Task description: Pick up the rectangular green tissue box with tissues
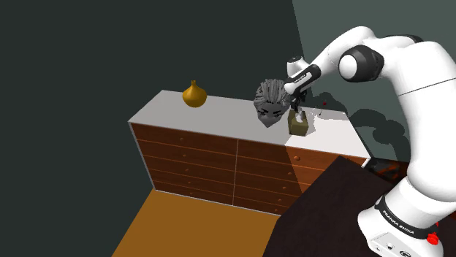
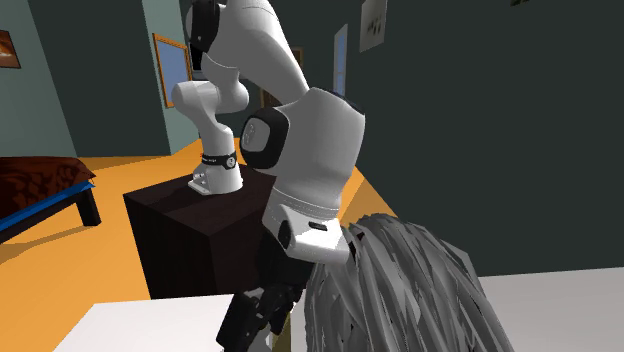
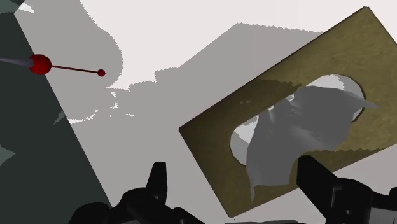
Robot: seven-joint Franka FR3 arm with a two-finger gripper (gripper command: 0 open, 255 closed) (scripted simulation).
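Shoulder view, from the left edge: dark wall (image 1: pixel 73 87), with orange floor (image 1: pixel 191 223) at the lower left. Left of centre, a long dresser (image 1: pixel 219 164) with brown drawer fronts and a white top. Toward the left end of that top, an ochre vase (image 1: pixel 194 94), upright. Right of centre, a grey spiky ornament (image 1: pixel 270 102). Just to its right, the olive-brown tissue box (image 1: pixel 297 125), on the dresser top near its right end. Directly above the box, the black gripper (image 1: pixel 296 106), pointing down. A little further right, a small red pin (image 1: pixel 324 106). Along the right side, the white arm (image 1: pixel 409 80), mounted on the dark stand (image 1: pixel 321 212) at the lower right.

Second exterior view, left to right: a dark bed (image 2: pixel 40 185) at mid-left and a framed picture (image 2: pixel 172 68) at the upper left. Then the stand (image 2: pixel 190 235) with the arm's base on top, and the arm (image 2: pixel 310 140) down through the centre. At the bottom edge, the gripper (image 2: pixel 250 322) beside the white dresser top (image 2: pixel 130 325). At the lower right, the grey ornament (image 2: pixel 400 290), very close to the camera.

Wrist view: red pin (image 3: pixel 38 63) well off to one side of the gripper (image 3: pixel 233 167), on the white top. Black fingers (image 3: pixel 158 181) spread wide, clasping nothing. Beyond the fingertips, the tissue box (image 3: pixel 356 57), flat and askew, one corner between them. Through its oval slot, pale grey tissue (image 3: pixel 299 121), bunched up.
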